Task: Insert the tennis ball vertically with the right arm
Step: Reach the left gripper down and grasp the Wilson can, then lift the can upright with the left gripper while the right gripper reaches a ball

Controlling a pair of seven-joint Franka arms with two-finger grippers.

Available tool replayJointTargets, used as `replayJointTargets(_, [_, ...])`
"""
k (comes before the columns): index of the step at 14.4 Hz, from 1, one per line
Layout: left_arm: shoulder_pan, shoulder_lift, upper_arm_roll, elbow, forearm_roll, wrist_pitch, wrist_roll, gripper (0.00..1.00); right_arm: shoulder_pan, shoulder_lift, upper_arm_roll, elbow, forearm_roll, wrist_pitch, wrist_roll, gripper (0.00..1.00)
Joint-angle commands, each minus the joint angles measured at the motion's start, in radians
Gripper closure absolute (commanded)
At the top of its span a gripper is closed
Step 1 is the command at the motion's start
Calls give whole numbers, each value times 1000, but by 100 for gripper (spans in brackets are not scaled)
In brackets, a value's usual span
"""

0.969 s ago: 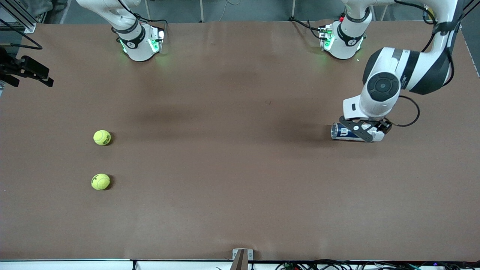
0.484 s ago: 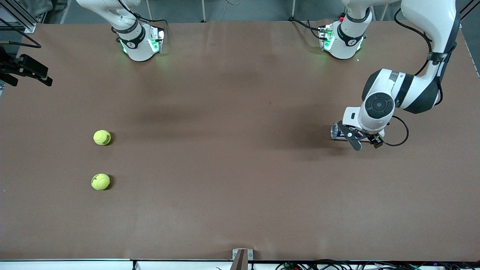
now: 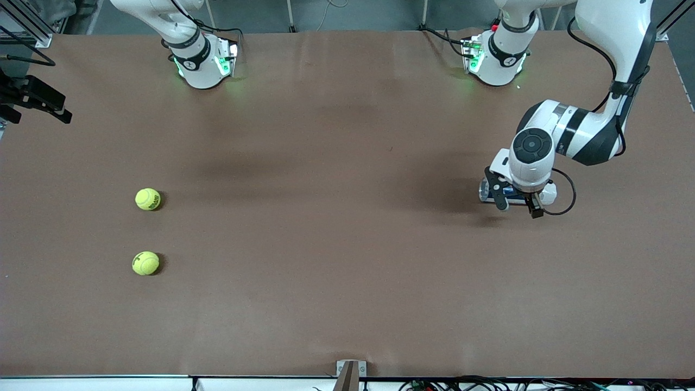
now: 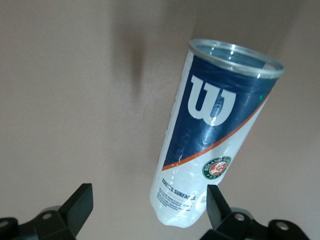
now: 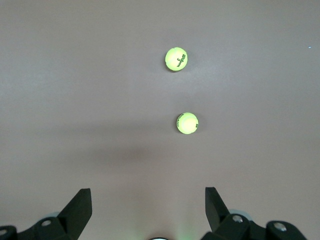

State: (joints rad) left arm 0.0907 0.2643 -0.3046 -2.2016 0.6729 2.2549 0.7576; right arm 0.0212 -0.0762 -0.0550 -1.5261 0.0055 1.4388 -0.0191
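Spanning every view, the brown matte counter (image 3: 336, 282) carries all the task's things. Next in size, the white left arm with black joint bands (image 3: 575, 136) reaches down at its own end of the counter, and its left gripper (image 3: 516, 203) has its fingers spread wide, hovering above the clear plastic ball can with the dark blue label (image 4: 210, 145) without visibly pressing it. That can lies on its side, open mouth pointing away from the wrist. The right gripper (image 5: 145, 212) hangs high over the right arm's end with fingers released and holding nothing; that arm seems to wait. Two fuzzy yellow-green tennis balls sit well apart from the can, one (image 3: 147, 199) farther from the front camera, the other (image 3: 145, 263) nearer.

Judging from this, the round can could roll or skid if the fingers close off-centre near its base, and a weak hold might let it swing while being stood upright, leaving no vertical opening for the ball.
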Motion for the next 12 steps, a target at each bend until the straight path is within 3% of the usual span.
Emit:
replayJointTargets(1, [3,18,-1,-10,92,22,8,0,6,-10,1,-2,-6,6,-5,0])
replayJointTargets(12, [18,21,-2,-58,100,-5,29,0,-6,13,-2,-3,-12,8,-7,0])
